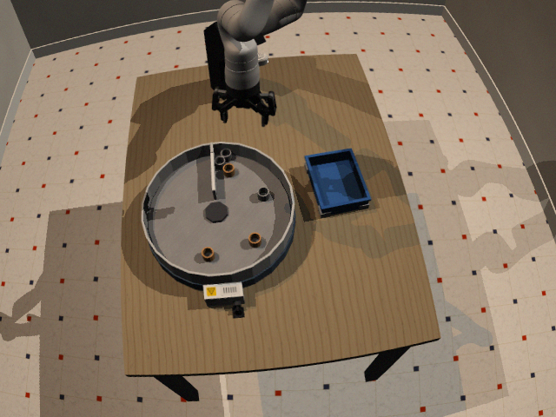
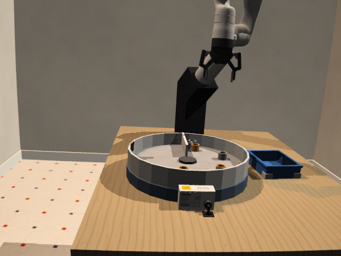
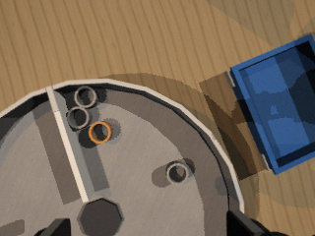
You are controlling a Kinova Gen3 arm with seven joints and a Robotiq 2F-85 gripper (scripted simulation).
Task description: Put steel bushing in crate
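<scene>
My gripper [image 1: 244,122] [image 2: 218,79] [image 3: 150,228] is open and empty, high above the table, behind the turning table in the exterior view. The turning table [image 1: 179,228] [image 3: 143,152] carries three steel bushings. One grey steel bushing [image 1: 263,191] [image 2: 222,156] [image 3: 177,173] stands alone, upright, on the crate side. Two more, a steel bushing [image 1: 226,154] [image 3: 86,96] and a steel bushing [image 1: 219,162] [image 3: 78,118], stand close together beside the divider. The blue crate [image 1: 346,207] [image 2: 281,172] [image 3: 254,120] is empty.
A copper-coloured bushing [image 1: 228,168] [image 2: 195,147] [image 3: 100,133] stands near the steel pair; two others [image 1: 254,239] [image 1: 208,253] stand at the front. A white divider [image 1: 213,170] [image 2: 184,144] [image 3: 69,152] and a raised wall rise from the turning table. A labelled box [image 1: 222,291] [image 2: 196,198] stands in front.
</scene>
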